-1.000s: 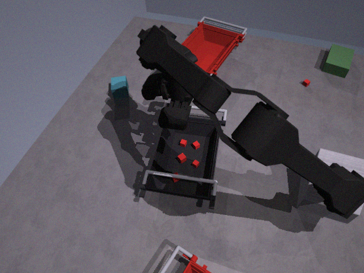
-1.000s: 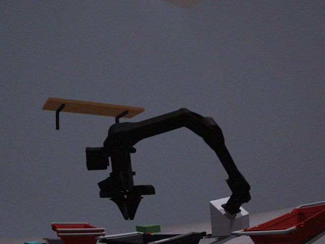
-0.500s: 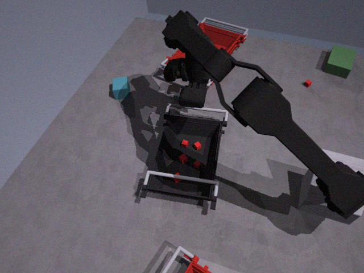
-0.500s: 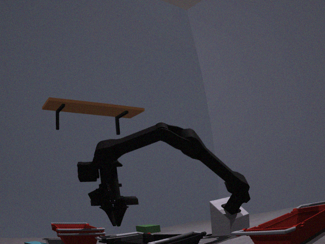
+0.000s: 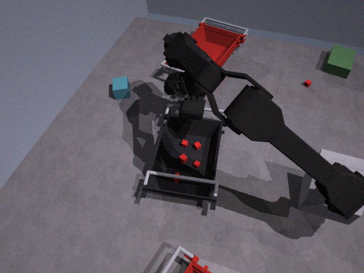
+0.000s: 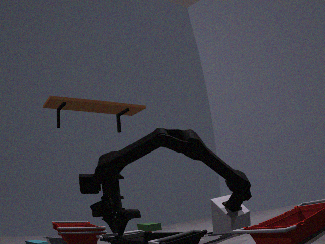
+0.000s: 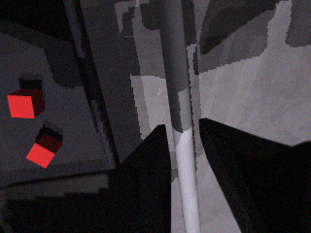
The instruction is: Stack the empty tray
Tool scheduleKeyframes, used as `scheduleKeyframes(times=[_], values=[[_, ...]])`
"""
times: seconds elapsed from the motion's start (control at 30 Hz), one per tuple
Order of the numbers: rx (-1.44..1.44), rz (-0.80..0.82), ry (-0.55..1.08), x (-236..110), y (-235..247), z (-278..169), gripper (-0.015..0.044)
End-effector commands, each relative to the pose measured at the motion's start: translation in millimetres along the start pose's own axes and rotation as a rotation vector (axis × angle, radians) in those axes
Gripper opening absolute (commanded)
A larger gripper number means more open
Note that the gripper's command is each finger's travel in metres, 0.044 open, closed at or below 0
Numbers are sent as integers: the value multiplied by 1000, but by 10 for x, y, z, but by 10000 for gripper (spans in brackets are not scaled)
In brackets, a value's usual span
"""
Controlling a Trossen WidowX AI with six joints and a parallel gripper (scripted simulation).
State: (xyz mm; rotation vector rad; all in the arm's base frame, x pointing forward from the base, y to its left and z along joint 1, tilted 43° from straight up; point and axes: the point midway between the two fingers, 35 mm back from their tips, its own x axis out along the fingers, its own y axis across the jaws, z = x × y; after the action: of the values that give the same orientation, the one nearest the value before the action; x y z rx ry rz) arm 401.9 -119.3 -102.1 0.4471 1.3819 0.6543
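Note:
The loaded black tray (image 5: 218,149) holds several small red blocks (image 5: 184,143) (image 7: 21,106). Its near bar (image 5: 182,177) lies across the top, just inside the near end. Its far bar (image 5: 214,110) (image 7: 187,170) is swung out beyond the far end. My gripper (image 6: 120,234) (image 7: 182,129) is low over that far bar, fingers a little apart. The bar runs between the fingertips in the wrist view, with gaps beside it, not gripped. In the top view the fingertips are hidden. A red tray (image 5: 217,38) (image 6: 78,237) stands empty beyond the far end.
Another red tray (image 5: 195,268) (image 6: 275,237) is beyond the near end, cut off in the top view. A cyan block (image 5: 120,86), a green block (image 5: 339,60) and a loose red block (image 5: 307,83) lie around. The arm's pale pedestal (image 6: 221,217) is right; a shelf (image 6: 91,104) hangs behind.

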Motion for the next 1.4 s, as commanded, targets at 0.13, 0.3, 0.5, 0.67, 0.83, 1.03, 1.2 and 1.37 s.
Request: scheduleKeyframes(times=[0.13, 0.3, 0.5, 0.67, 0.83, 1.03, 1.2, 1.37], values=[[10, 11, 6, 127, 12, -36, 87], [10, 11, 6, -20, 87, -33, 87], [11, 11, 7, -173, 209, -33, 87], [11, 12, 7, -222, 368, -31, 87], [11, 13, 7, -202, 518, -29, 87], [12, 15, 7, -62, 709, -26, 87], [12, 16, 7, -39, 757, -25, 87], [12, 14, 8, -249, 724, -10, 87]])
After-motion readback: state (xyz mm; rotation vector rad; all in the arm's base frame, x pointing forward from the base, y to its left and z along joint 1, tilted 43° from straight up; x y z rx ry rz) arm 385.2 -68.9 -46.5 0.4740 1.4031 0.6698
